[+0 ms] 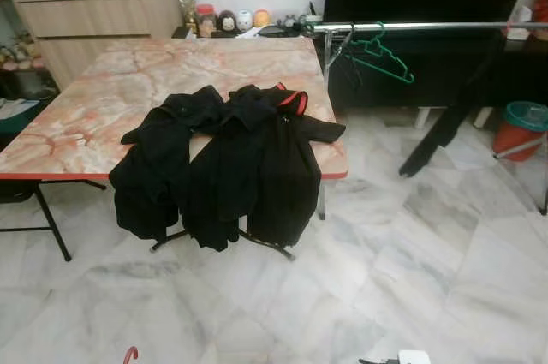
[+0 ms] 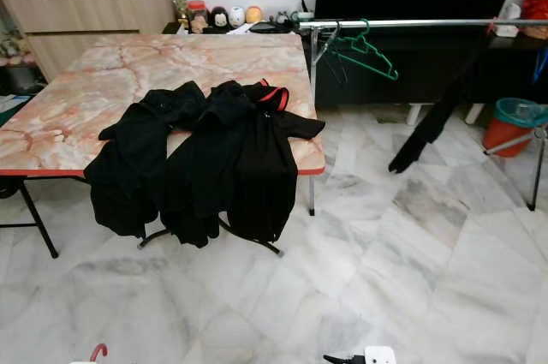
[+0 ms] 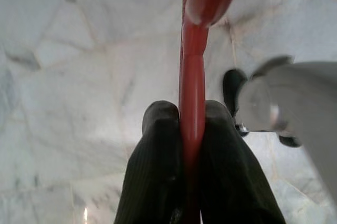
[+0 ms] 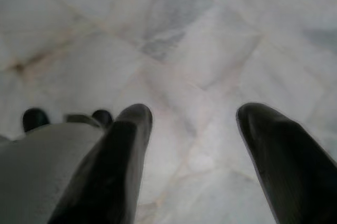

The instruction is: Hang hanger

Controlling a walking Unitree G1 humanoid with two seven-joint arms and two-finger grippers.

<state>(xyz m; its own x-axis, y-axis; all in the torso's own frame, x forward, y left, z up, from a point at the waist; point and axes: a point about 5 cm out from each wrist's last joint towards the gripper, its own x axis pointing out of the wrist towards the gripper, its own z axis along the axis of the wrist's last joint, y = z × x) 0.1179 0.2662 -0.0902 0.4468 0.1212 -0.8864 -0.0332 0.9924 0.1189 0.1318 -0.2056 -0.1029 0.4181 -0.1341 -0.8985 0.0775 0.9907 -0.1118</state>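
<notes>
My left gripper (image 3: 184,118) is shut on a red hanger (image 3: 194,60), held low over the marble floor; the hanger's hook tip (image 1: 130,353) peeks in at the bottom of the left eye view. My right gripper (image 4: 192,129) hangs open above the floor with nothing between its fingers. Ahead on the right, a silver clothes rail (image 1: 428,27) runs across, with a green hanger (image 1: 383,57) hooked near its left end. A black garment (image 1: 441,128) hangs from the rail further right.
A marble-patterned table (image 1: 103,98) stands ahead on the left, with black garments (image 1: 231,163) draped over its front edge. A red bucket with a teal lid (image 1: 519,128) sits at the far right. A wooden cabinet (image 1: 94,13) is at the back left.
</notes>
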